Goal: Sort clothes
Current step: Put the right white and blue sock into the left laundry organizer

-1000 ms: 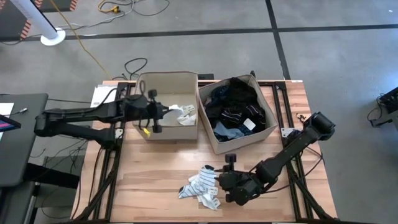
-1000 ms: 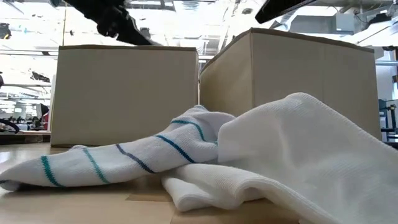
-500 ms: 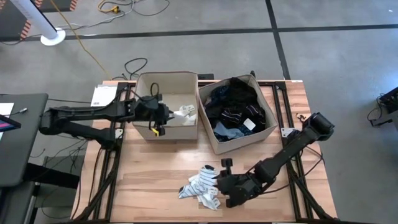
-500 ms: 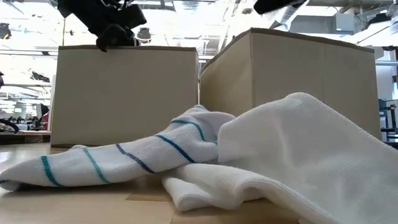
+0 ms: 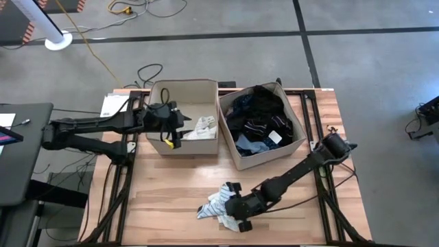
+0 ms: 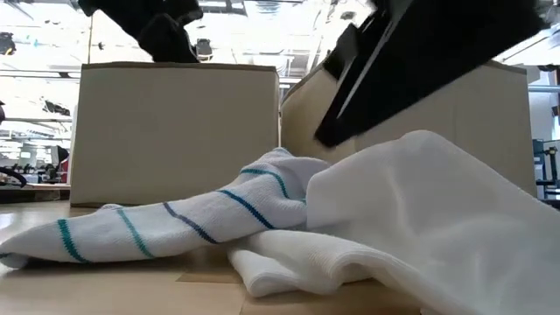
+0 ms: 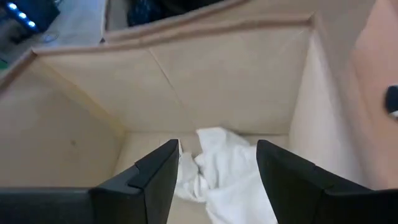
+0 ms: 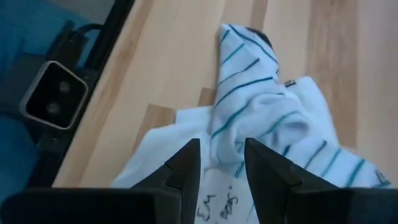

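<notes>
A pile of white socks with teal stripes (image 5: 214,204) (image 8: 261,106) (image 6: 219,214) lies on the wooden table near its front edge. My right gripper (image 5: 232,206) (image 8: 222,165) hovers just above the pile's right side, fingers open and pointing down at the cloth, touching nothing that I can see. My left gripper (image 5: 175,130) (image 7: 217,168) hangs open inside the left beige bin (image 5: 182,84), over a crumpled white piece (image 7: 217,177) (image 5: 203,127) lying on the bin's floor. The right beige bin (image 5: 264,156) holds a heap of dark clothes (image 5: 260,120).
The two bins stand side by side at the table's far half. A small camera (image 8: 53,96) sits at the table's near edge beside the socks. A sheet of paper (image 5: 113,104) lies at the far left corner. Bare wood shows left of the sock pile.
My left gripper has let go of the white piece, which now lies on the left bin's floor. My right gripper has moved toward the table's left and down, from beside the sock pile to right over it.
</notes>
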### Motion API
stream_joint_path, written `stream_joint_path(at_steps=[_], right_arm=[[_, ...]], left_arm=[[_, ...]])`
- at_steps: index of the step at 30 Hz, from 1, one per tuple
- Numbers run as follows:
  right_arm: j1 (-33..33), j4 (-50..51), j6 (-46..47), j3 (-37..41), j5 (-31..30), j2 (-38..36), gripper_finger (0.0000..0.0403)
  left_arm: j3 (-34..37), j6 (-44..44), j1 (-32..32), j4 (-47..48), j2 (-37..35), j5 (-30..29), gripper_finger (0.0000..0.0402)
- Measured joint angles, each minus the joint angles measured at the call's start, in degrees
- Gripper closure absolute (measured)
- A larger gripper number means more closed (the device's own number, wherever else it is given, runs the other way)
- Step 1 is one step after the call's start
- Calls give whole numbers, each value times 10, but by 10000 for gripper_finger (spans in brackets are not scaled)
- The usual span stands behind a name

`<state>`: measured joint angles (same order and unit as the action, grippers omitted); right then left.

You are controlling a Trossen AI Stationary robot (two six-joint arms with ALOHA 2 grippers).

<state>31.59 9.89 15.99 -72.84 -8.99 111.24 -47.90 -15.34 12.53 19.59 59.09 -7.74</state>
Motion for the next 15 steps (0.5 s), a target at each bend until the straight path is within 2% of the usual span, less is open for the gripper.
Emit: stream_joint_path(at_steps=[3, 10, 15], right_arm=[[-9, -29, 0, 0, 20, 16, 265], [-19, -31, 5, 0, 22, 25, 266], [-21, -29, -8, 0, 22, 25, 303]], left_arm=[[-13, 2, -2, -1, -11, 1, 189], [-41, 5, -17, -3, -40, 1, 189], [-53, 11, -35, -3, -60, 0, 189]])
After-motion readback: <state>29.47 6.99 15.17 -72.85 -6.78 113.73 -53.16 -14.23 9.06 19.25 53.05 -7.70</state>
